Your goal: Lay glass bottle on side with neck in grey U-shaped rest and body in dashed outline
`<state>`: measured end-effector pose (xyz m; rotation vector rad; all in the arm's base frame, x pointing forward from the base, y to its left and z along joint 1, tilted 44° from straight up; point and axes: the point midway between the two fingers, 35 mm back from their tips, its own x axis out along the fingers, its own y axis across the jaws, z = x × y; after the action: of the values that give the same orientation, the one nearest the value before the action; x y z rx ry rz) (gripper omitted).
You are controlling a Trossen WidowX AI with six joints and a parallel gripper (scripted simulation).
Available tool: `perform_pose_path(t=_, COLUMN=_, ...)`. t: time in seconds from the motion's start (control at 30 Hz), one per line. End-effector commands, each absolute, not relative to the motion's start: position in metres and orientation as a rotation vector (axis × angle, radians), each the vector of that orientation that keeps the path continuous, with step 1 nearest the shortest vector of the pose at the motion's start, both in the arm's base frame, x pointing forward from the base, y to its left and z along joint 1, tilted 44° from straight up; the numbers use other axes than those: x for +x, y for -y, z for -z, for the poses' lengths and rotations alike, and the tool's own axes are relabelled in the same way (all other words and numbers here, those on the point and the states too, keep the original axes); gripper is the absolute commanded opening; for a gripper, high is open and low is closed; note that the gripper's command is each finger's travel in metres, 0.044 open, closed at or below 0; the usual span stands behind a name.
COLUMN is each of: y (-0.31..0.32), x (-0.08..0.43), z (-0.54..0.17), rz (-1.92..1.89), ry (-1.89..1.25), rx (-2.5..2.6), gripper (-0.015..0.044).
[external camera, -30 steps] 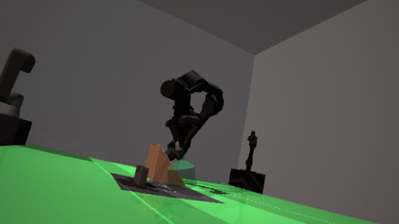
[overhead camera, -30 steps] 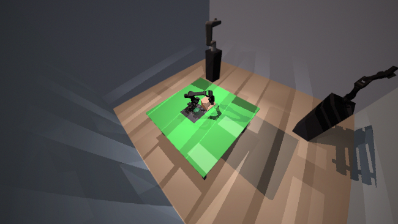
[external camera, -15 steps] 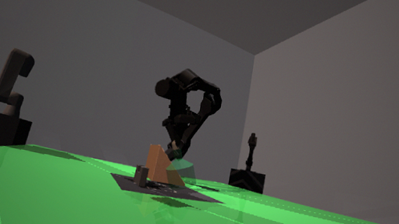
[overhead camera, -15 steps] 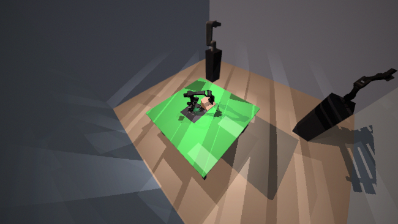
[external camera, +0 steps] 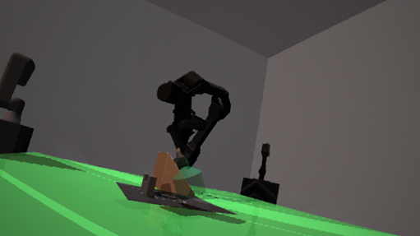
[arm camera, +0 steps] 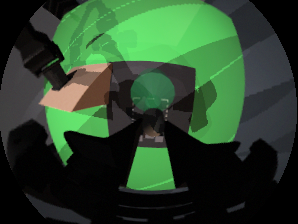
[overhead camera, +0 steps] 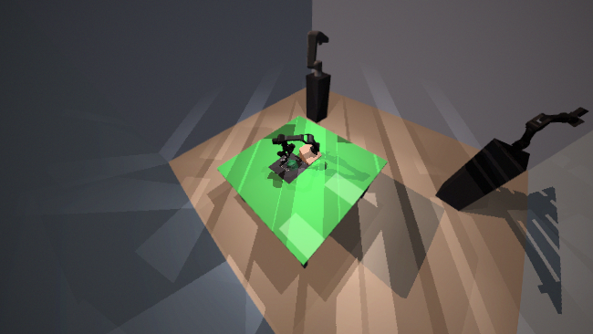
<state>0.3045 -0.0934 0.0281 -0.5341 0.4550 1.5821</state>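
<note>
The fingers (external camera: 183,161) were grasping the glass bottle (overhead camera: 292,162) (external camera: 192,180) (arm camera: 152,89) at its neck end. Its green body reached out beyond their tips, tilted, with the neck end higher. From the wrist, the body appeared over the dark mat (overhead camera: 289,179) (external camera: 129,193) (arm camera: 184,82), partly overlapping the dashed outline (arm camera: 166,102); whether it touched the mat could not be told. The grey rest (external camera: 150,186) (arm camera: 150,138) stood on the mat. An orange wedge (overhead camera: 308,154) (external camera: 165,172) (arm camera: 85,89) stood just beside the mat, on the green counter (overhead camera: 303,205) (external camera: 91,213) (arm camera: 200,30).
</note>
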Motion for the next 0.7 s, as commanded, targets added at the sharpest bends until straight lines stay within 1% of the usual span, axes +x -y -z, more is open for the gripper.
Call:
perform_pose_path(t=0.0, y=0.099, x=0.306, z=-0.02, rz=-1.583, ry=-0.456, rx=-0.54, gripper=0.012)
perform_pose_path(t=0.67, y=0.11, x=0.308, z=0.001, rz=-1.578, ry=-0.456, rx=-0.513, gripper=0.012)
